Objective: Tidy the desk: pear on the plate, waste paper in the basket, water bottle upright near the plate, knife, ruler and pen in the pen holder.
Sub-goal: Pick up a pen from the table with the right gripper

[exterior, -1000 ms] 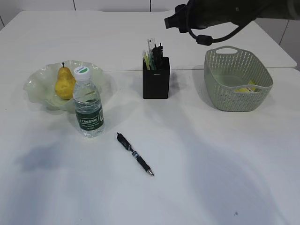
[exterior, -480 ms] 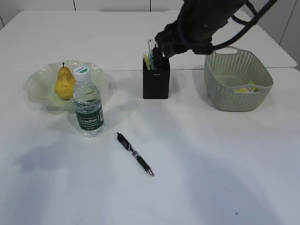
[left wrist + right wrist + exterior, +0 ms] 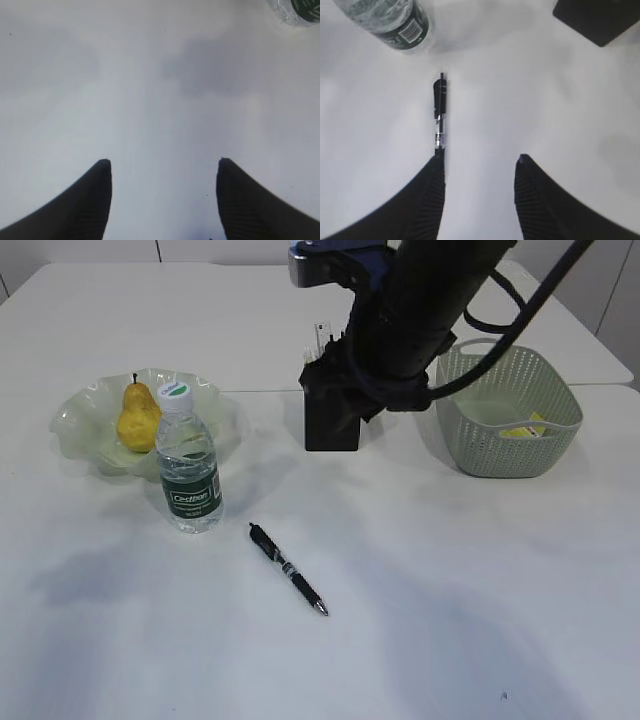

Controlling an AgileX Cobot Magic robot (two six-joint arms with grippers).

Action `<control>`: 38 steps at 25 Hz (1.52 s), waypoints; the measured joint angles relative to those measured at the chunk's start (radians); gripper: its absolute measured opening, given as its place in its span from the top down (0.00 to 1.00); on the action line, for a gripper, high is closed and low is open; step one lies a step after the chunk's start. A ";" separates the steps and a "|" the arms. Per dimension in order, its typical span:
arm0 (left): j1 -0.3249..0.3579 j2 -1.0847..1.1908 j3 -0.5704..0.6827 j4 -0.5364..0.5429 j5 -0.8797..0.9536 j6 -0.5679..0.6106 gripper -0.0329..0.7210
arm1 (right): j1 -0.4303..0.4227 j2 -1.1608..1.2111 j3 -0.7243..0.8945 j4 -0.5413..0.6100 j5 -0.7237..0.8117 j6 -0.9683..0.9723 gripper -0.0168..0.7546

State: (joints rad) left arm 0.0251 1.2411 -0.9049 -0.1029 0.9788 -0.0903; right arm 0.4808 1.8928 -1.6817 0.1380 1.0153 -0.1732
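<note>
On table, pen lies diagonal, tip toward camera-right; right claw above, released, empty.

Black pen lies flat on table; water bottle upright beside plate.

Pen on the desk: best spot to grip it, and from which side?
Take the pen mid-barrel, near the pale band below the dark grip section, from straight above. It lies flat and alone on the table, so only a top-down pinch gets under nothing. Turn the right claw so its fingers straddle the barrel crosswise; in the right wrist view it runs almost parallel to the left finger.
</note>
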 joint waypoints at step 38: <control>0.000 0.000 0.000 0.000 -0.026 0.000 0.34 | 0.153 0.392 -0.221 -0.023 0.201 0.110 0.58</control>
State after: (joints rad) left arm 0.0251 1.2411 -0.9049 -0.1029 0.9525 -0.0903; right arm 0.6336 2.2851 -1.9028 0.1154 1.2162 -0.0628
